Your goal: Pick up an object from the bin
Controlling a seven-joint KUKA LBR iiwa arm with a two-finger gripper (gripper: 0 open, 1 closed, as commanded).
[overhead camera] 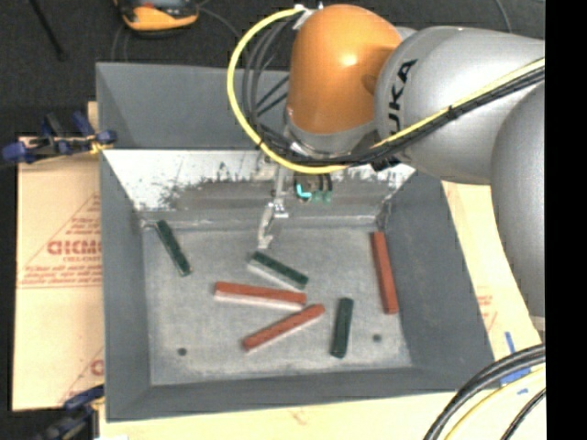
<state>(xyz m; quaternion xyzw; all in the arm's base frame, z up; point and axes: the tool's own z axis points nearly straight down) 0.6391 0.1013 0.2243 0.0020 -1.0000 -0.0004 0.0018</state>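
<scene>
Gripper point(267, 234) hovered by one end of a dark green bar point(278, 270) mid-bin.
Open or closed, I could not tell; an off-centre grab might have tipped it against the red bar point(260, 294) alongside.

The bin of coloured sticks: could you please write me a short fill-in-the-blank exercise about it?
1. The bin holds ___ sticks in all.
2. The central stick, nearest the gripper, is coloured ___.
3. The right-hand stick, lying along the bin's right wall, is coloured ___.
Missing words: six; green; red.
</scene>
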